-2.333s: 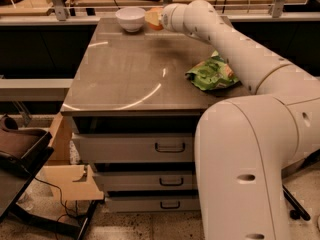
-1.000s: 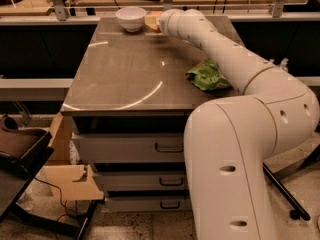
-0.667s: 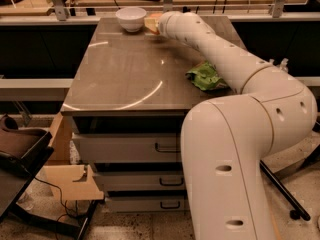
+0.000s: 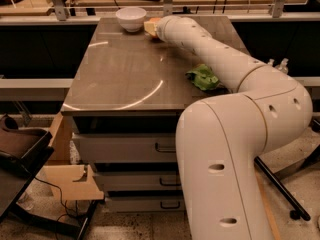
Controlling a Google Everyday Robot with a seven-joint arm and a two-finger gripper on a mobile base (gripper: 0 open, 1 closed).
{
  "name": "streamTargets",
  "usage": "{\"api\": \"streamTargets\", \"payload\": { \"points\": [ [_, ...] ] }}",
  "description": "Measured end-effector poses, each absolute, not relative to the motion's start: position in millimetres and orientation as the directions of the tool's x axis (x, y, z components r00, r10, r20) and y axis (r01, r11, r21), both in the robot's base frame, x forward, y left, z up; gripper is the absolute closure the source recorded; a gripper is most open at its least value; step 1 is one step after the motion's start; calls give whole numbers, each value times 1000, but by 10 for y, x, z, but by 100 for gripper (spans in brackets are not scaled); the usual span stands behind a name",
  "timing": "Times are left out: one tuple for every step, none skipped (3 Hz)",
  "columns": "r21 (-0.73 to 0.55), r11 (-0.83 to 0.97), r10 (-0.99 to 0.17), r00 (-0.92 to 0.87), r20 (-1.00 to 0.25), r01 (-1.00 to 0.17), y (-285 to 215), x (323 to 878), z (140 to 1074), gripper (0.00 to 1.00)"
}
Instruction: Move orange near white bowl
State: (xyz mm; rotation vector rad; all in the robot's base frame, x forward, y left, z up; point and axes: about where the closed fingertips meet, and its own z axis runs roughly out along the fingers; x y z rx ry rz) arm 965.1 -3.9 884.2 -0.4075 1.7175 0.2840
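Observation:
The white bowl (image 4: 131, 18) stands at the far edge of the grey table (image 4: 120, 74), left of centre. Just to its right, a small patch of the orange (image 4: 150, 26) shows at the tip of my arm. My gripper (image 4: 154, 29) is at that far end of the arm, right beside the bowl, mostly hidden behind the white wrist. The orange sits at the gripper, a short gap from the bowl's rim. It is held.
A crumpled green snack bag (image 4: 204, 77) lies at the table's right side, against my forearm. My arm's bulky white body fills the lower right. Drawers (image 4: 125, 149) sit under the tabletop. A cardboard box (image 4: 70, 176) and a dark tray (image 4: 20, 146) stand on the floor at left.
My arm's elbow and body have swung left and nearer to the camera. The arm's tip with the orange has stayed beside the bowl, moving down a little towards the table.

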Motion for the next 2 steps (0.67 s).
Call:
{"api": "streamTargets", "payload": {
  "points": [
    [-37, 905, -111, -153, -982, -424, -17, 9653, 8829, 83],
    [-36, 904, -112, -155, -982, -426, 4, 9654, 8815, 61]
  ]
}}
